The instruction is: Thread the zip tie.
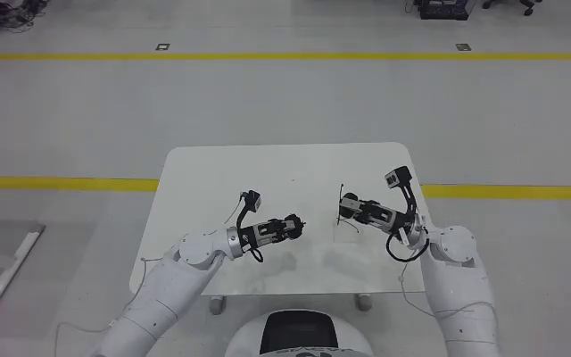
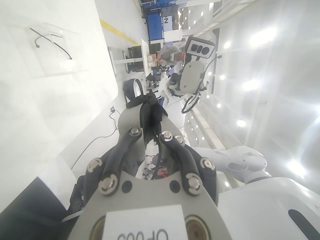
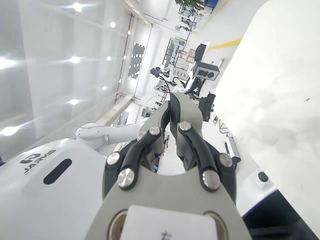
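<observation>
Clamps zip tie (image 3: 166,84) in right gripper (image 3: 172,108), tail free ahead for threading; presents left gripper (image 2: 150,106) pinched shut opposite.

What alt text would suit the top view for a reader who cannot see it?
The left hand and the right hand face each other with a gap between them above a white rounded-corner table; the right hand is shut on a thin black zip tie that sticks out from its tips. Around the table lies grey floor with yellow lines.
</observation>
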`<state>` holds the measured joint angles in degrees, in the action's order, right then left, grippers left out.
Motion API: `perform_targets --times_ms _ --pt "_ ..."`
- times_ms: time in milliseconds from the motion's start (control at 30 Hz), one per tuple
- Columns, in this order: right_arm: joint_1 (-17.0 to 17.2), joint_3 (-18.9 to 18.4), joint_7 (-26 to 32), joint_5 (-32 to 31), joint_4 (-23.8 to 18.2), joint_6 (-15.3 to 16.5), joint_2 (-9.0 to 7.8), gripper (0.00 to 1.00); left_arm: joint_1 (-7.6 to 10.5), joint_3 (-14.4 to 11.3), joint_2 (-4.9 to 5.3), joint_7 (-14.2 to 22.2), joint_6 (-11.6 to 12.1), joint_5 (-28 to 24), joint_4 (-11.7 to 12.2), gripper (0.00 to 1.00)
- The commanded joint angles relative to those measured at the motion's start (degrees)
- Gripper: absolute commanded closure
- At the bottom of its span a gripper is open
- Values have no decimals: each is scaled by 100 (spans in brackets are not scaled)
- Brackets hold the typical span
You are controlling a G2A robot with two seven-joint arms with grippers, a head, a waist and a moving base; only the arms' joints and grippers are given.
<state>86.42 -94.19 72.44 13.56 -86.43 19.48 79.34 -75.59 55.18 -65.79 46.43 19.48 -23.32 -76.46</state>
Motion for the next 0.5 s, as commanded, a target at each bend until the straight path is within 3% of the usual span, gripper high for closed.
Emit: perform_targets --times_ms 0,200,467 --pt "53 -61 -58 11 -75 0 24 100 0 0 0 0 0 0 0 100" --pt "226 -128 -455 -290 -364 0 141 100 0 0 0 0 0 0 0 100" --pt "459 70 -1224 -805 -673 0 302 100 0 0 0 0 0 0 0 100"
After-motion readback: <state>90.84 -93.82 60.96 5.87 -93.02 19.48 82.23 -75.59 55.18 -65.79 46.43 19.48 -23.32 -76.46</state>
